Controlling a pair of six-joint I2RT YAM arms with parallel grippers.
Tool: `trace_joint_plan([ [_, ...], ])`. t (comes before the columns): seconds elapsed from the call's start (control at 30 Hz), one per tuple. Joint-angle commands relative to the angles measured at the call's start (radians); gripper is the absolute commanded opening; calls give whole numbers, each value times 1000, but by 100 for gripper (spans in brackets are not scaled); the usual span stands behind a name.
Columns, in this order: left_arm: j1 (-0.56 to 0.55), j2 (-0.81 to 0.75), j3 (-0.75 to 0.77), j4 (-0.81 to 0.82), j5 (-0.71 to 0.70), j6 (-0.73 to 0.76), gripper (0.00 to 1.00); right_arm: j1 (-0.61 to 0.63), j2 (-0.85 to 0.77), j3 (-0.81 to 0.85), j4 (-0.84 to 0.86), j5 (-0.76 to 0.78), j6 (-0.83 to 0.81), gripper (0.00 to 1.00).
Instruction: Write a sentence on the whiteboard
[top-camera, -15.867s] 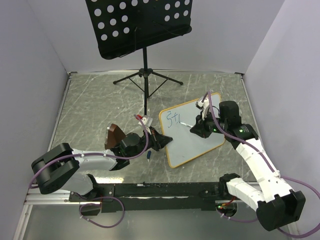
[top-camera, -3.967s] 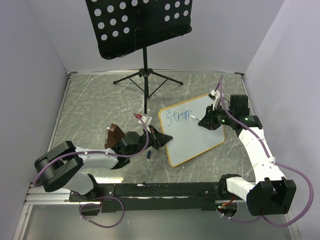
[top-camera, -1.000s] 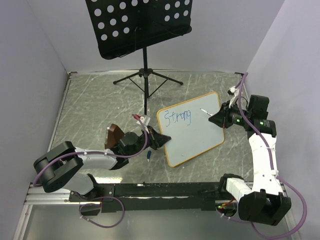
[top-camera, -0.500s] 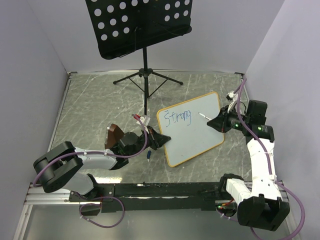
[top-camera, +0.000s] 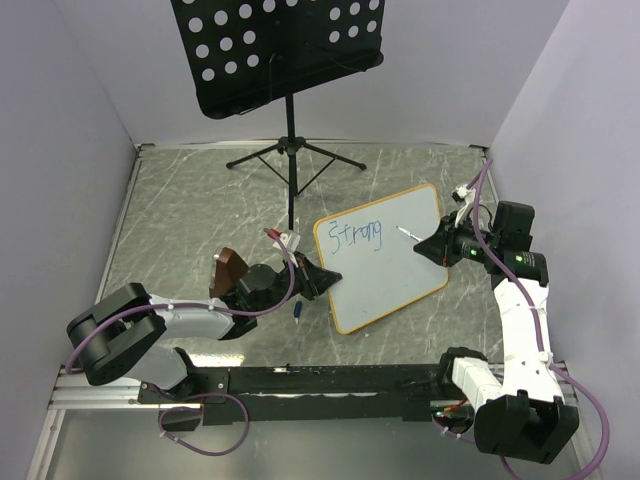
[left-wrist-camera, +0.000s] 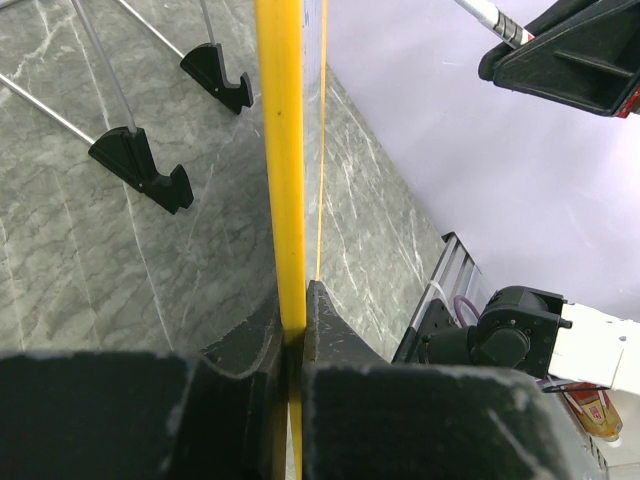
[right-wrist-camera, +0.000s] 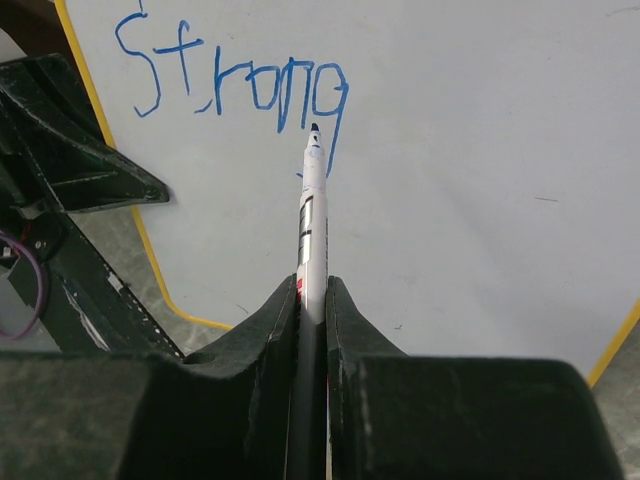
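Grey marbled table (top-camera: 200, 220), plain walls. Right gripper (right-wrist-camera: 312, 292) is clamped on a white marker (right-wrist-camera: 311, 200), tip aimed at the whiteboard (top-camera: 390, 280) just right of the sentence (top-camera: 356, 236), which reads only "Strong" in blue; tip contact unclear. Left gripper (left-wrist-camera: 293, 325) pinches the board's left frame edge. Board sits right of centre on the table; music stand (top-camera: 275, 45) at far side.

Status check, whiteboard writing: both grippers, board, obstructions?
Left gripper shut on whiteboard edge. Right gripper shut on marker, tip near the word's end. Only "Strong" written. Nothing blocking the board.
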Motion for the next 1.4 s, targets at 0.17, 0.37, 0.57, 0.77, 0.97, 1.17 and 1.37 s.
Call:
trace_joint_plan([
  [0.17,-1,-37,7,98,20,37,1,-5,-7,4,11,-24,-47,0],
  [0.37,1,-28,10,111,20,34,1,-5,-6,5,-6,-16,-72,0],
  [0.57,1,-28,10,113,20,34,1,-5,-9,4,-18,-1,-95,0],
  [0.77,1,-32,6,113,15,32,1,-5,-3,10,-24,12,-104,0],
  [0.97,2,-38,-1,111,11,32,1,-5,7,13,-29,18,-116,0],
  [1.17,6,-40,1,113,11,31,1,-6,4,11,-32,22,-127,0],
  [1.37,7,-38,1,113,11,27,1,-5,-4,4,-34,35,-136,0],
])
